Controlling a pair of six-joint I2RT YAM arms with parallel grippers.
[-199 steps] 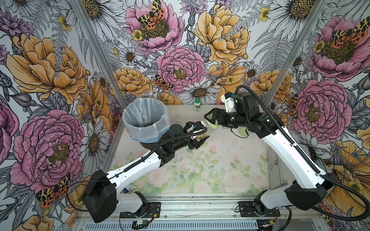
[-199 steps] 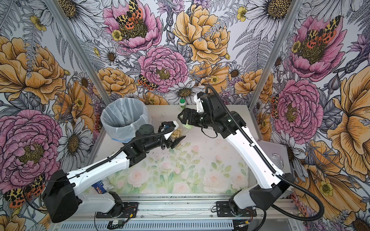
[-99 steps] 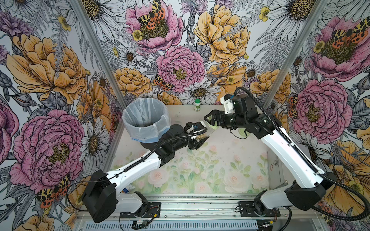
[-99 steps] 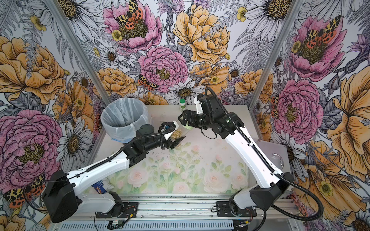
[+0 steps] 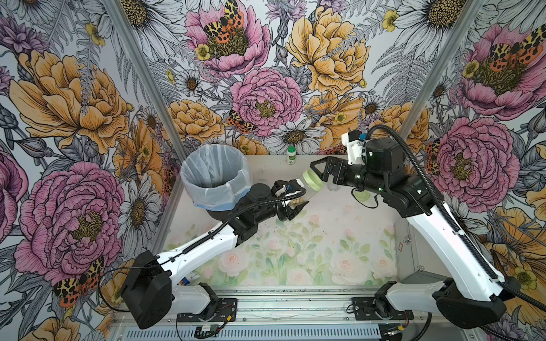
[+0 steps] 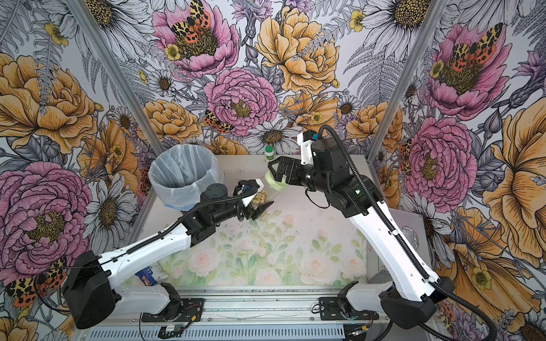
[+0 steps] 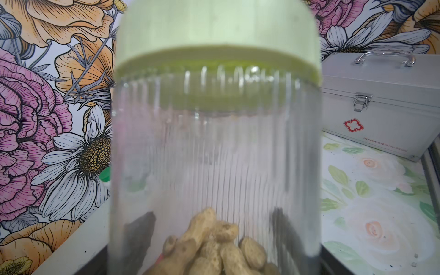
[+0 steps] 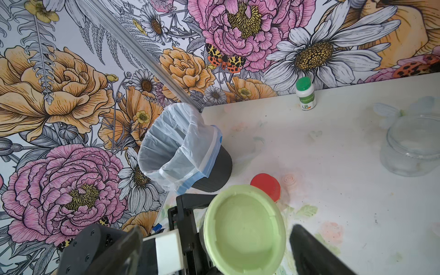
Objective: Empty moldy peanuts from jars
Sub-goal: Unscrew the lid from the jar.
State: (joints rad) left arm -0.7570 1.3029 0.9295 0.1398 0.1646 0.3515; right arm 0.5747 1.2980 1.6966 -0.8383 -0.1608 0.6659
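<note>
Now in the left gripper (image 5: 295,204): jaws clamped on the lower body of the ribbed clear jar (image 5: 305,192), at the middle of both top views, just right of the bin; its dark fingers (image 7: 140,233) show through the glass in the left wrist view.
Jar's pose: tilted, with the lid end raised toward the upper right of the frame.
Peanuts (image 6: 258,198): a small tan heap at the jar's low end, between the left fingers; most of the jar above them is clear.
Pale green lid (image 5: 314,180): on the jar's mouth, facing the right gripper.
Right gripper (image 5: 318,172): jaws wide, one on each side of the lid; in the right wrist view a gap shows between the lid and one finger (image 8: 309,250).
Bin (image 5: 215,174): dark, lined with pale plastic, left of centre near the back wall.
Red lid (image 8: 265,185): round, just beyond the green lid in the right wrist view; I cannot tell what is under it.
Open clear jar (image 8: 412,147): upright on the table, well apart from the bin.
Loose green lid (image 5: 362,195): flat on the table beneath the right arm.
White bottle (image 5: 291,155): green cap, upright by the back wall, upper centre.
</note>
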